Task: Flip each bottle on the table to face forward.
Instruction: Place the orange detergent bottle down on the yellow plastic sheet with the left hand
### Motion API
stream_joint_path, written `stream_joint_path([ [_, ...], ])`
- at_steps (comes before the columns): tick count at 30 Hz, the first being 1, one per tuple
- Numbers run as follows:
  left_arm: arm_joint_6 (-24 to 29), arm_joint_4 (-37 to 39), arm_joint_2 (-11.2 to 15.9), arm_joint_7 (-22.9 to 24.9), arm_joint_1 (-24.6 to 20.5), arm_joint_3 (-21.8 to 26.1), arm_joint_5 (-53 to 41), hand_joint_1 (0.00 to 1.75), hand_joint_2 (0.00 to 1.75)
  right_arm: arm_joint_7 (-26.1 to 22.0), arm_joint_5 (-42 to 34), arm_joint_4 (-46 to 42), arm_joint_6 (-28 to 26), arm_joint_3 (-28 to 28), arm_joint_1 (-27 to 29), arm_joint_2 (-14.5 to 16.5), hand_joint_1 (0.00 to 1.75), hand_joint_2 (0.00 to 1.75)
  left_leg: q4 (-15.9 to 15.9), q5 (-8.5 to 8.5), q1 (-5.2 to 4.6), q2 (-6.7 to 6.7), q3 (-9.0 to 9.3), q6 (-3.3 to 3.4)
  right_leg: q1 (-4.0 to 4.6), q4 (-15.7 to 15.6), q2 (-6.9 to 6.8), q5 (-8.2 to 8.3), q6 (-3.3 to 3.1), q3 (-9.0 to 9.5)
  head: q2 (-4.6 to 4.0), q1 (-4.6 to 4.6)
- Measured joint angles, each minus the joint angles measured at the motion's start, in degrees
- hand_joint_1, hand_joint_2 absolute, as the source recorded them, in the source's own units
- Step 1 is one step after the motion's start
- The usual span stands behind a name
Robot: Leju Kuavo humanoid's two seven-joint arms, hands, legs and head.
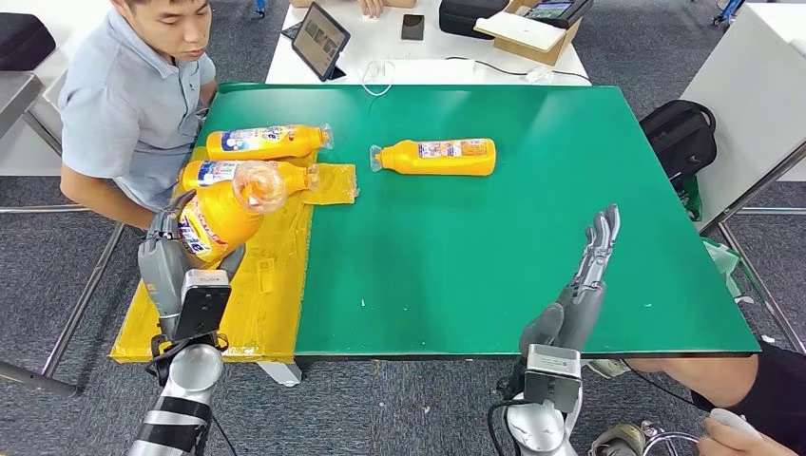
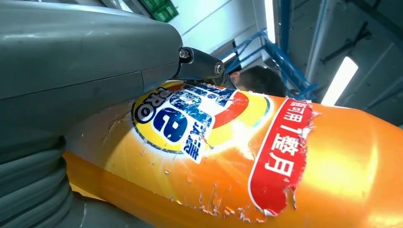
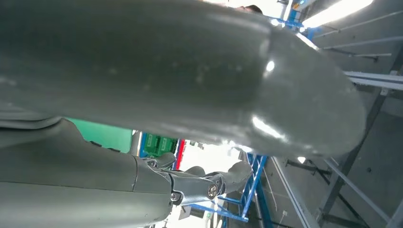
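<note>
At left of frame my left hand point(image 1: 181, 249) grips a tilted bottle point(image 1: 220, 214); my right hand point(image 1: 582, 285) stands empty, fingers straight, lower right.

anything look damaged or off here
Yes: the label on the orange bottle held in the left hand is torn and flaking at its edges, seen close in the left wrist view. Nothing looks spilled.

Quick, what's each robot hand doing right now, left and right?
Left robot hand: holding an orange bottle, lifted off the table.
Right robot hand: open, fingers straight, holding nothing.
</note>
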Motion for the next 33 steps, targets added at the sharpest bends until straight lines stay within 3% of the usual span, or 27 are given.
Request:
stream_joint_path([
  [6, 0.05, 1.98, -0.04, 0.32, -0.82, 1.19, -2.37, 1.64, 1.75, 0.0, -0.39, -0.51, 0.0, -0.71, 0.0, 0.51, 0.0, 0.0, 0.0, -0.01, -0.01, 0.0, -0.03, 0.0, 0.0, -0.02, 0.0, -0.01, 0.0, -0.05, 0.0, -0.01],
  [9, 0.0, 5.02, -0.14, 3.34, -2.67, 2.81, -13.7, 1.55, 1.75, 0.0, -2.61, -0.24, 0.0, -0.75, -0.12, 0.46, 0.0, 0.0, 0.0, -0.01, -0.01, -0.02, -0.03, 0.0, 0.0, -0.02, -0.01, 0.0, 0.0, -0.04, 0.0, 0.0],
  [13, -3.23, 15.37, 1.6, 11.83, -7.85, 2.87, -29.43, 1.62, 1.75, 0.0, -4.63, 0.58, 0.0, -0.48, -0.79, 0.2, 0.0, 0.0, -0.01, 0.03, 0.0, -0.02, 0.0, -0.01, 0.01, 0.0, 0.01, 0.02, 0.0, -0.02, 0.0, -0.02],
  [17, -8.86, 26.43, 3.78, 15.73, -11.94, 0.08, -31.61, 1.25, 1.75, 0.0, -6.73, 1.87, 0.0, -0.04, -1.58, -0.24, 0.0, 0.0, 0.0, 0.07, 0.01, 0.01, 0.0, -0.02, 0.01, 0.02, 0.02, 0.03, 0.0, -0.01, 0.0, -0.01],
  [18, -10.43, 28.71, 4.2, 16.57, -12.69, -0.72, -31.47, 1.24, 1.75, 0.0, -7.1, 2.35, 0.0, 0.15, -1.73, -0.37, 0.0, 0.0, 0.0, 0.07, 0.01, 0.01, -0.01, -0.02, 0.01, 0.02, 0.02, 0.03, 0.0, -0.02, 0.0, -0.01],
  [21, -14.39, 34.08, 5.14, 18.96, -14.11, -2.84, -32.12, 1.44, 1.75, 0.0, -7.45, 3.6, 0.0, 0.55, -2.06, -0.67, 0.0, 0.0, 0.0, 0.05, 0.0, 0.01, -0.06, -0.02, 0.0, 0.02, 0.01, 0.02, 0.01, -0.05, 0.0, -0.01],
  [25, -16.39, 38.22, 5.67, 20.18, -15.38, -4.77, -32.53, 1.41, 1.75, 0.0, -7.92, 5.02, 0.18, 0.72, -2.44, -0.93, 0.0, 0.0, -0.01, 0.03, -0.01, -0.08, -0.09, -0.02, -0.01, 0.0, -0.05, 0.01, 0.01, -0.05, 0.0, -0.01],
  [27, -17.18, 39.32, 5.79, 20.31, -16.05, -5.18, -31.92, 1.13, 1.75, 0.0, -8.32, 5.62, 0.51, 0.94, -2.67, -0.96, 0.0, 0.0, -0.01, 0.03, -0.01, -0.12, -0.07, -0.02, -0.01, 0.0, -0.07, 0.0, 0.01, -0.02, 0.0, -0.01],
  [30, -18.44, 40.29, 5.92, 19.83, -16.57, -5.37, -30.16, 0.43, 1.75, 0.0, -8.45, 6.45, 1.11, 1.17, -2.9, -0.96, 0.0, 0.0, -0.01, 0.03, -0.01, -0.12, 0.0, -0.02, 0.0, 0.0, -0.07, 0.01, 0.01, 0.05, 0.0, -0.01],
  [32, -19.25, 40.62, 5.99, 18.99, -16.74, -5.4, -28.4, 0.12, 0.87, 0.0, -8.42, 7.06, 1.48, 1.25, -3.04, -0.96, 0.0, 0.0, -0.02, 0.04, -0.01, -0.12, 0.1, -0.03, 0.0, 0.0, -0.08, 0.01, 0.0, 0.16, 0.0, -0.01],
  [33, -19.59, 40.74, 6.02, 18.52, -16.74, -5.4, -27.42, 0.06, 0.44, 0.0, -8.36, 7.44, 1.67, 1.29, -3.12, -0.96, 0.0, 0.0, -0.02, 0.04, 0.0, -0.12, 0.17, -0.03, 0.0, 0.0, -0.08, 0.01, 0.0, 0.22, 0.0, -0.01],
])
